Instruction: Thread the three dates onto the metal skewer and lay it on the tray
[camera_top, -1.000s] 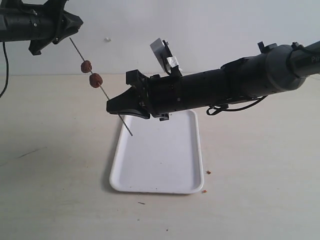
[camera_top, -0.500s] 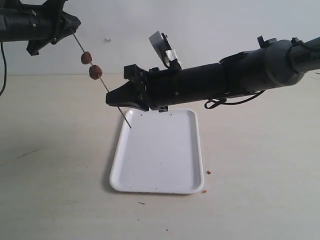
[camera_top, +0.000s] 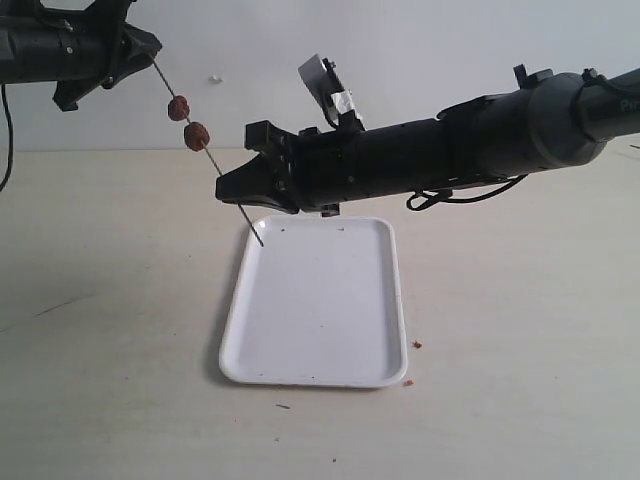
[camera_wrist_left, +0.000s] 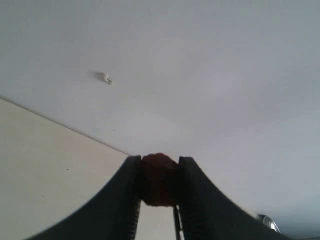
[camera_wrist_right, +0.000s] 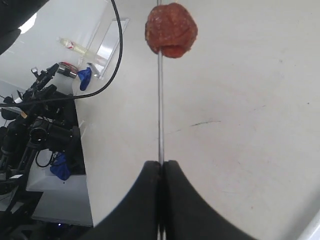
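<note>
The right gripper (camera_top: 228, 190), black and tapered, is pressed shut on the lower part of the metal skewer (camera_top: 213, 164), a thin straight grey rod held slanting in the air, and its arm is stretched nearly level from the right. Two wrinkled, roundish red-brown dates (camera_top: 178, 107) (camera_top: 197, 134) are threaded higher on the rod, apart from each other, while a third date (camera_wrist_left: 159, 180) is clamped between the fingers of the left gripper (camera_top: 150, 45), raised at the skewer's upper end. The skewer's bare tip is seen over the far left corner of the smooth white round-cornered tray (camera_top: 320, 310), which lies flat on the pale matte table (camera_top: 100, 300).
</note>
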